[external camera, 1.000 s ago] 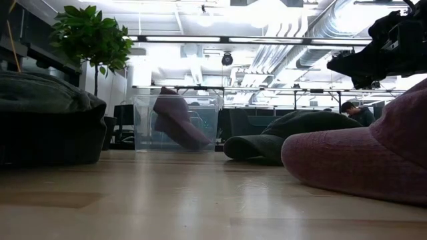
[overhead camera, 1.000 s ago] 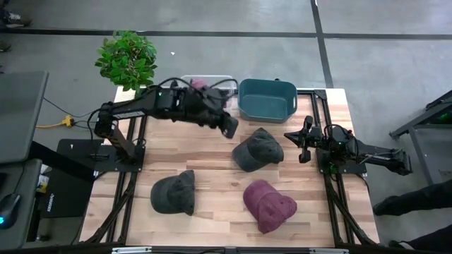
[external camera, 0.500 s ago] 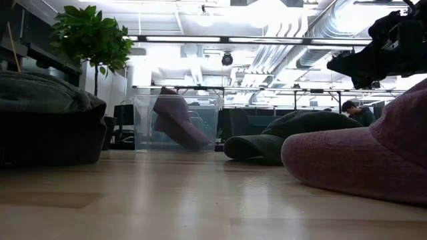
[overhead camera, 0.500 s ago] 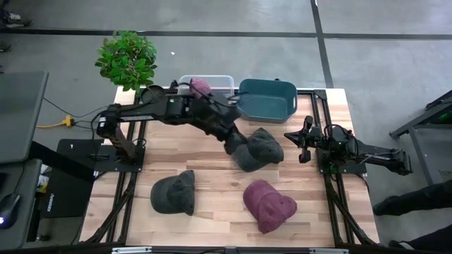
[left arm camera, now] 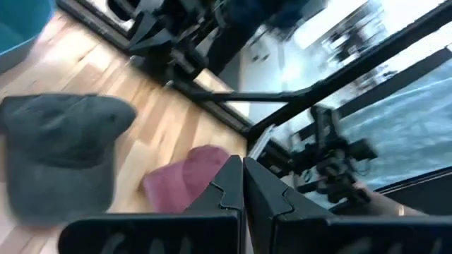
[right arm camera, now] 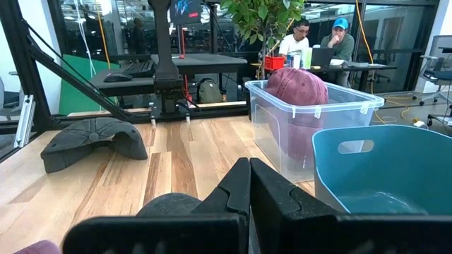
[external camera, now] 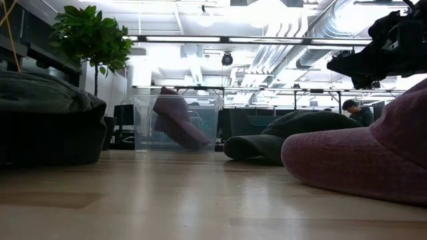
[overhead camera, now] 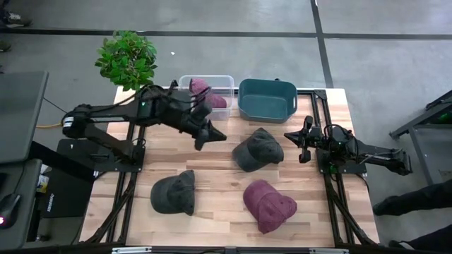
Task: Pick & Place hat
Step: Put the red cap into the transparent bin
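Observation:
A dark grey hat [overhead camera: 258,149] lies brim-down at the table's middle, and it also shows in the left wrist view as the grey hat [left arm camera: 56,155]. Another dark grey hat [overhead camera: 174,192] and a maroon hat [overhead camera: 270,204] lie near the near edge. A further maroon hat [overhead camera: 205,92] sits in the clear bin [overhead camera: 222,79]. My left gripper [overhead camera: 206,134] hovers left of the middle hat, shut and empty [left arm camera: 244,185]. My right gripper [overhead camera: 305,144] waits at the right side, shut [right arm camera: 249,185].
A teal bin [overhead camera: 267,99] stands beside the clear bin at the far edge. A potted plant [overhead camera: 127,58] stands off the far left corner. Bare wood [overhead camera: 212,169] lies between the hats. People sit at desks beyond the table [right arm camera: 318,39].
My left gripper first reached toward the middle grey hat, coming close over its left side. It then drew back toward the table's left, with the arm swinging outward. The hat lies where it was.

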### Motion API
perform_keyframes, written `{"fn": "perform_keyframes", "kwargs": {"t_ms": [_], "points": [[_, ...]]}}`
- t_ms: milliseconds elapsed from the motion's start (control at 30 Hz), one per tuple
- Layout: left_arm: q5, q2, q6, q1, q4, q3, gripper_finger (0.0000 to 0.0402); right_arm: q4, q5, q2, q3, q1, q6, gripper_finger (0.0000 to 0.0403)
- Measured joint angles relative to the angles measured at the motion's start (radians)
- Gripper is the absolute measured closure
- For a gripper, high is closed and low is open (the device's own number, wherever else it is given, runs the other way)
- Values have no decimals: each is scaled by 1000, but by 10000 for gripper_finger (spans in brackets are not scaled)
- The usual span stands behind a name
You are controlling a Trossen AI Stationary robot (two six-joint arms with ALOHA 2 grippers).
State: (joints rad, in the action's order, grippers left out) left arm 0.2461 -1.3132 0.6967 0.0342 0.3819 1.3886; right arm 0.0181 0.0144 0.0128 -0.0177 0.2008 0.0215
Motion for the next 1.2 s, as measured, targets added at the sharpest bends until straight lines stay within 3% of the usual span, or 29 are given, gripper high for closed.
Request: {"fn": "perform_keyframes", "kwargs": {"t_ms": [267,433,567,733,967,1100,1200], "points": [[27,214,160,-2,-359,-420,402,0,3,0,0,0,-1,402],[-14,304,287,-2,-573,-618,402,3,38,0,-1,0,33,402],[-78,361,325,-2,-607,-687,402,3,21,1,-1,0,207,402],[-107,394,366,-2,-655,-735,402,2,7,4,-1,0,559,402],[-231,489,408,-2,-871,-899,402,25,-190,8,-1,0,564,402],[-261,543,438,-2,-921,-967,402,61,-276,7,-9,0,566,402],[-245,561,442,-2,-917,-982,402,-5,-313,8,-59,0,573,402]]}}
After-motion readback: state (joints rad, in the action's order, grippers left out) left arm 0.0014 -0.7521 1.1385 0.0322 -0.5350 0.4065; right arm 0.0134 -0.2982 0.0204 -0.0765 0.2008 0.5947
